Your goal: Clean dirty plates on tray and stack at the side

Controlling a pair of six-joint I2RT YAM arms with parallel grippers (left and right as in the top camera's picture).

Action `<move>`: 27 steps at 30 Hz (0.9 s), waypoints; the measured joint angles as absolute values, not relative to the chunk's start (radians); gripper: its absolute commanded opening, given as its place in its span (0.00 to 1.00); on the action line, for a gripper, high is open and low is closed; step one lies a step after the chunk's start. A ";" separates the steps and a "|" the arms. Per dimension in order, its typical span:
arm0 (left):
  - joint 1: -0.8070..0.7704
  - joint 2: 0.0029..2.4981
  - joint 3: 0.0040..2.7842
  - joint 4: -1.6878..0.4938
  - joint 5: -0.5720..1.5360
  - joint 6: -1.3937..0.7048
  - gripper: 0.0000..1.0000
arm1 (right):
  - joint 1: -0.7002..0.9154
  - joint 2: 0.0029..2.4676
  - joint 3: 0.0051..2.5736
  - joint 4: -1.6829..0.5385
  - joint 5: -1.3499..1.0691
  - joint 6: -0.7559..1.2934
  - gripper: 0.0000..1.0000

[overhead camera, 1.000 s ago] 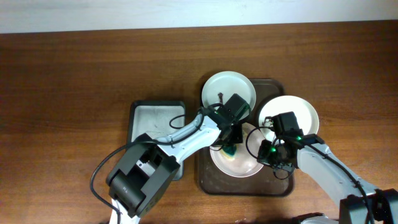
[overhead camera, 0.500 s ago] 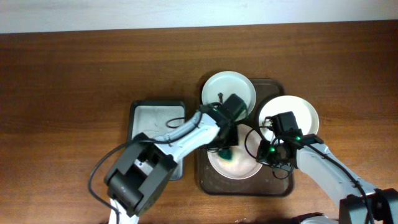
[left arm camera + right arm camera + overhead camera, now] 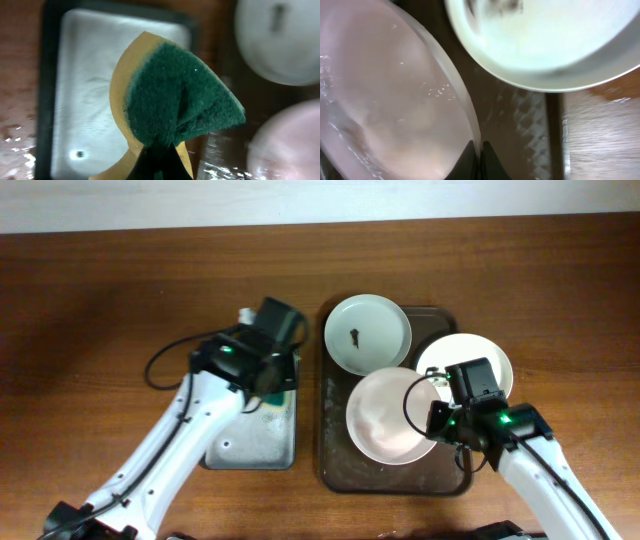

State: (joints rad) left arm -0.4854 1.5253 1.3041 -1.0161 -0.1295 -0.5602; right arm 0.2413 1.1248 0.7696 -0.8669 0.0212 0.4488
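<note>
Two white plates are on the dark brown tray [image 3: 392, 476], and a third, the front one, is held up above it. The back plate [image 3: 367, 333] has a dark speck at its centre. The right plate [image 3: 470, 356] overhangs the tray's right rim. The front plate [image 3: 388, 418] looks wet and speck-free. My right gripper [image 3: 438, 420] is shut on its right rim, as the right wrist view shows, with the fingers [image 3: 480, 152] pinching the plate's edge [image 3: 385, 100]. My left gripper [image 3: 266, 393] is shut on a green-yellow sponge [image 3: 175, 100] and holds it over the grey tray [image 3: 245, 438].
The grey tray [image 3: 85, 90] lies just left of the brown tray, with water drops on it. The back plate [image 3: 280, 40] and front plate [image 3: 292, 145] show at the left wrist view's right edge. Bare wooden table [image 3: 120, 300] surrounds both trays.
My left arm has carried the sponge off the front plate and leftwards to above the grey tray. My right gripper has kept its hold on the front plate's rim.
</note>
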 measured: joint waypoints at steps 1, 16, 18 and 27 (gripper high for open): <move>-0.451 1.524 1.264 -0.993 -0.120 -0.543 0.00 | 0.277 1.095 0.801 -0.895 0.065 0.443 0.04; -0.258 1.529 0.960 -0.773 0.077 -0.434 0.56 | 0.766 1.092 0.911 -0.995 0.723 0.421 0.04; -0.258 1.520 0.960 -0.773 0.102 -0.431 0.63 | 0.819 1.104 0.911 -0.998 0.779 0.419 0.04; -0.258 1.323 0.959 -0.773 0.203 -0.425 1.00 | 1.073 1.114 0.911 -1.016 1.114 0.410 0.04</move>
State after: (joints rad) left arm -0.2584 1.3231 0.9592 -0.7727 0.2028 -0.4252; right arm 1.0733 1.1141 0.9112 -1.0161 1.1141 0.4103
